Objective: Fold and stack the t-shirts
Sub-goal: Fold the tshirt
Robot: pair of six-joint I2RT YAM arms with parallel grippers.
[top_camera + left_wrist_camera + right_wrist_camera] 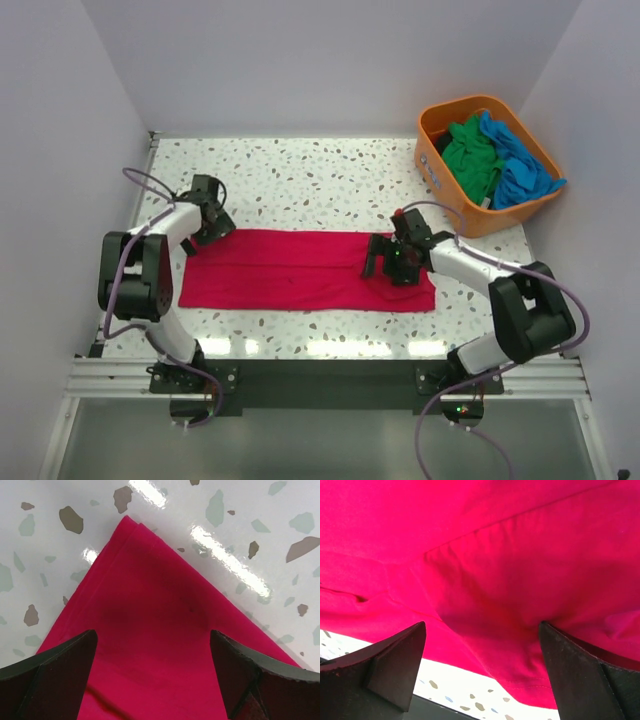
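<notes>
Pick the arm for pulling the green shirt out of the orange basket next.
Right, likely. The basket sits at the far right with the green shirt inside; the right claw is open over the right end of the red shirt, nearer than the left claw.

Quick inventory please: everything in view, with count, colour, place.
table: 1, speckled white, under everything
basket: 1, orange, table's far right corner
red t-shirt: 1, crimson, folded band across the near table
green t-shirt: 1, green, crumpled in the basket
blue t-shirt: 1, blue, in the basket, right of the green
left claw: 1, black, open over the red shirt's left end
right claw: 1, black, open over its right end
</notes>
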